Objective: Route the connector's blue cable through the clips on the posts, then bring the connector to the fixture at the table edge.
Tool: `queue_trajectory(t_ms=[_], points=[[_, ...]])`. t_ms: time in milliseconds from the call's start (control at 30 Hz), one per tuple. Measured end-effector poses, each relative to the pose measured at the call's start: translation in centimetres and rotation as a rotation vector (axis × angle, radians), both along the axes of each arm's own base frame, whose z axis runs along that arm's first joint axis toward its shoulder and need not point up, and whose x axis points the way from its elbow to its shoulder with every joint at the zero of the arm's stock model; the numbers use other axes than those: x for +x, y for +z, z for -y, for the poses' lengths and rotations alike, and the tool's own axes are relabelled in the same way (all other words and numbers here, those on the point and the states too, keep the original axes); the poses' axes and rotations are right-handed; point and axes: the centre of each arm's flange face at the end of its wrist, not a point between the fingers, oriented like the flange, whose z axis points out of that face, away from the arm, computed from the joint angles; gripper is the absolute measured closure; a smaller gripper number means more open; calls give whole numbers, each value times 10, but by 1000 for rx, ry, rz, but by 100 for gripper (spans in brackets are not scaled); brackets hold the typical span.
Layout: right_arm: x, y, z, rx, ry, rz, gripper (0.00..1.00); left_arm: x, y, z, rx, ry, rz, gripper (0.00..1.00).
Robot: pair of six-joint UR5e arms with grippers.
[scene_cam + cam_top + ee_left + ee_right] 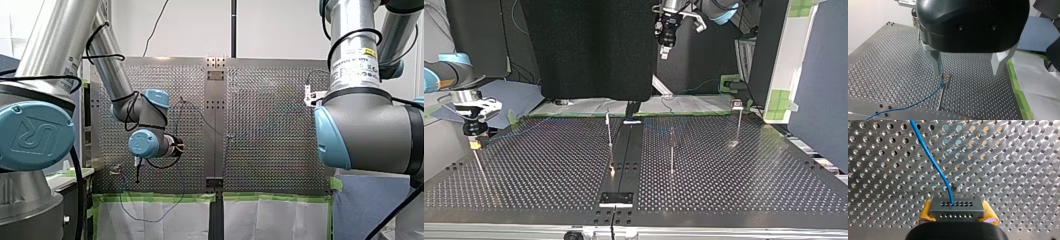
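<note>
We judge the step in hand to be seating the cable (934,163) in a clip. Our right gripper (958,213) should hold the connector (956,206) steady with a little slack. Our left gripper (967,72) should come down squarely over the cable by the post (941,97) before closing.

The left fingers (935,61) are spread wide and empty, with the cable just beside one fingertip; we cannot tell if it sits in a clip. The right gripper's yellow pads (989,213) pinch the connector's sides, low over the table (549,170) at the left of the top view.

The connector is a small grey block with two rows of holes. The thin blue cable leaves one hole and curves away ahead.
</note>
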Motion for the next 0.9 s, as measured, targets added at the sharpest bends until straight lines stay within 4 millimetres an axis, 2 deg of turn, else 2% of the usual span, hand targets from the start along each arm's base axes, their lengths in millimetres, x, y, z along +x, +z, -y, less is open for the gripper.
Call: queue_trajectory(t_ms=[900], points=[[1,-4,4,-25,-1,-8,100,4,2,3,-2,0,2,1]])
